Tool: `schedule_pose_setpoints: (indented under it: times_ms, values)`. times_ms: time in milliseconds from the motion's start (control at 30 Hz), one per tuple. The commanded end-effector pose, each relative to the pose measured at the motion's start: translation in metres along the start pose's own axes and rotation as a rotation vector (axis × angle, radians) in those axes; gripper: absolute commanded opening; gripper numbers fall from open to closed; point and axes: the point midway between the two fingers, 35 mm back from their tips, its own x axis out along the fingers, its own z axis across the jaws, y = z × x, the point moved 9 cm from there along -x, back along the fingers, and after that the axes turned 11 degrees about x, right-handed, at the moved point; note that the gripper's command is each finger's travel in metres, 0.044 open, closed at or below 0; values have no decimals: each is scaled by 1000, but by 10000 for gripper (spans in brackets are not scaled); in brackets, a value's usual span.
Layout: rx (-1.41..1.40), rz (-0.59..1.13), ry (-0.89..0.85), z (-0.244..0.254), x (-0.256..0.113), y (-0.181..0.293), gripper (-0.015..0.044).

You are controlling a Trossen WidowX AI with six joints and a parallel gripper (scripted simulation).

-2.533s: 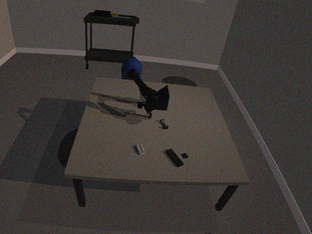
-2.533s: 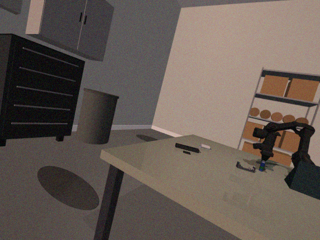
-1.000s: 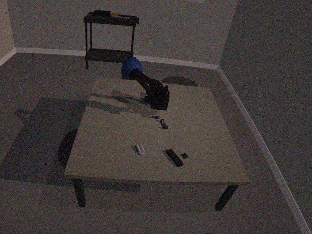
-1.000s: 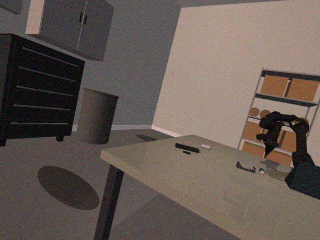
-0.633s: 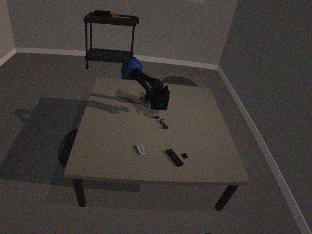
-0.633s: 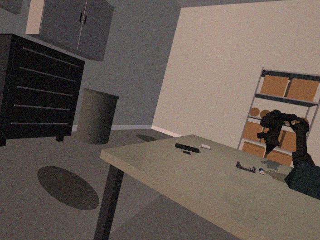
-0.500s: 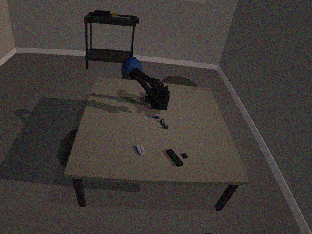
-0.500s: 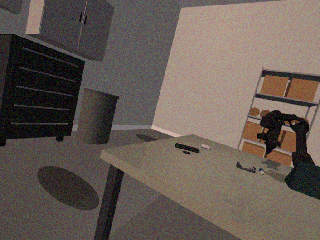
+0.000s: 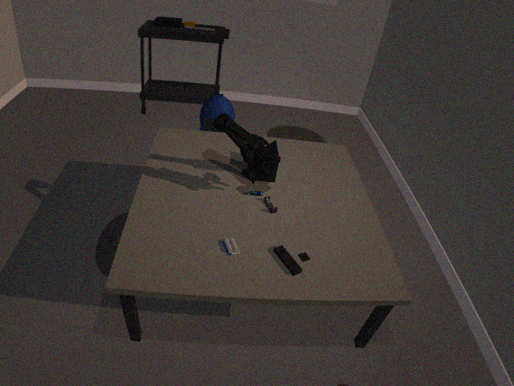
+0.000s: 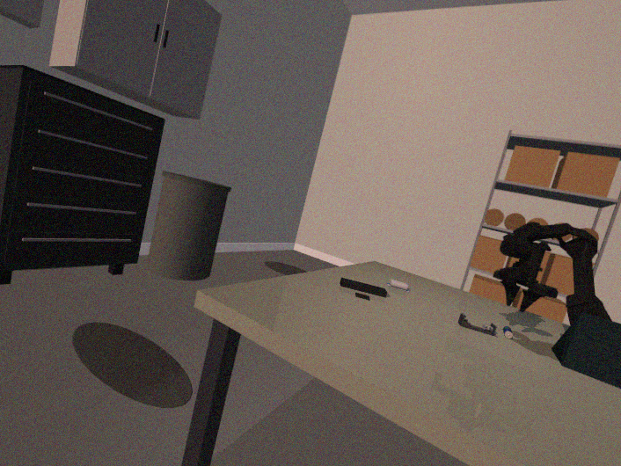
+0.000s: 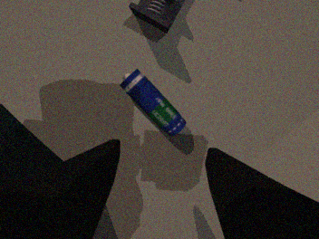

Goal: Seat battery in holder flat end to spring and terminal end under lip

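Note:
The blue battery with a green patch lies on its side on the table, outside the holder. In the wrist view its terminal nub points up-left and its flat end down-right. The dark holder stands close by; only its near end shows in the wrist view, with pale coil-like lines. The far end is out of that view. My gripper is open and empty, above the table. In the wrist view the battery lies ahead of the fingertips, not between them.
A long black block and a small dark square piece lie farther from the arm. A pair of white cylinders with blue at one side lies near them.

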Motion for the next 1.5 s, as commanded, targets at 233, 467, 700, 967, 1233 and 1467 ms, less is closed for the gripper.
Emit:
schedule_pose_setpoints:
  times_ms: [233,467,700,967,1233,1467]
  values:
    - [-839,5,10,10,35,-3,232]
    - [-839,5,10,10,35,-3,232]
    - [-839,5,10,10,35,-3,232]
    - [-840,3,10,10,44,-4,232]
    - [-840,3,10,9,57,-5,232]
    - [-840,3,10,9,68,-5,232]
